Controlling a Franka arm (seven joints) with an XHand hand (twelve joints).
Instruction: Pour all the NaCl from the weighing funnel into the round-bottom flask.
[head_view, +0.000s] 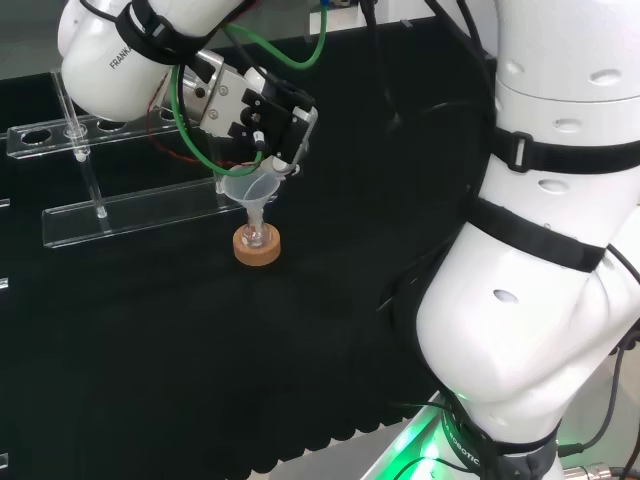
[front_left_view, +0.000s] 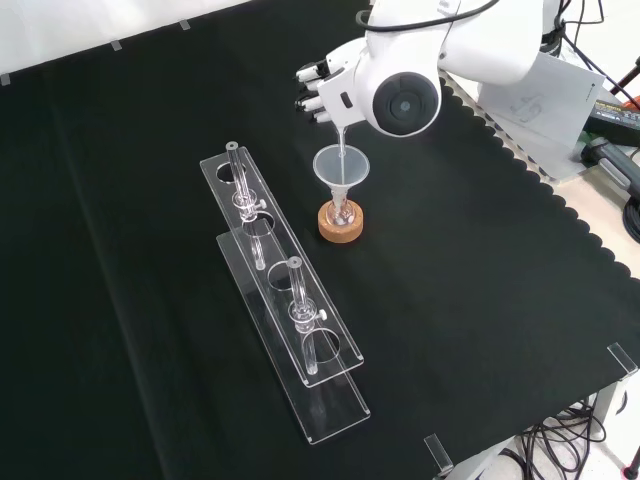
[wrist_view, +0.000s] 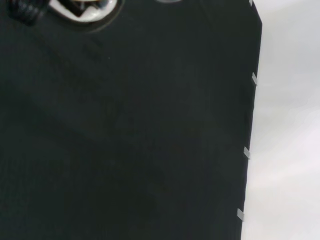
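Note:
A small round-bottom flask (head_view: 258, 236) (front_left_view: 341, 209) stands upright in a cork ring (head_view: 257, 249) (front_left_view: 341, 226) on the black cloth. A clear plastic funnel (head_view: 251, 188) (front_left_view: 341, 167) sits in its neck. My hand (head_view: 268, 115) (front_left_view: 318, 88) hovers just above the funnel, fingers curled round a thin clear weighing funnel (front_left_view: 343, 146). It is tilted steeply, with its narrow end pointing down into the funnel's mouth. In the front view the arm's round-capped link covers most of the hand. Whether salt is flowing cannot be seen.
Two long clear racks (front_left_view: 262, 236) (front_left_view: 320, 375) with glass tubes lie left of the flask in the front view, behind and left of it (head_view: 150, 207) in the head view. The cloth's scalloped edge (front_left_view: 560, 205) runs along the front view's right.

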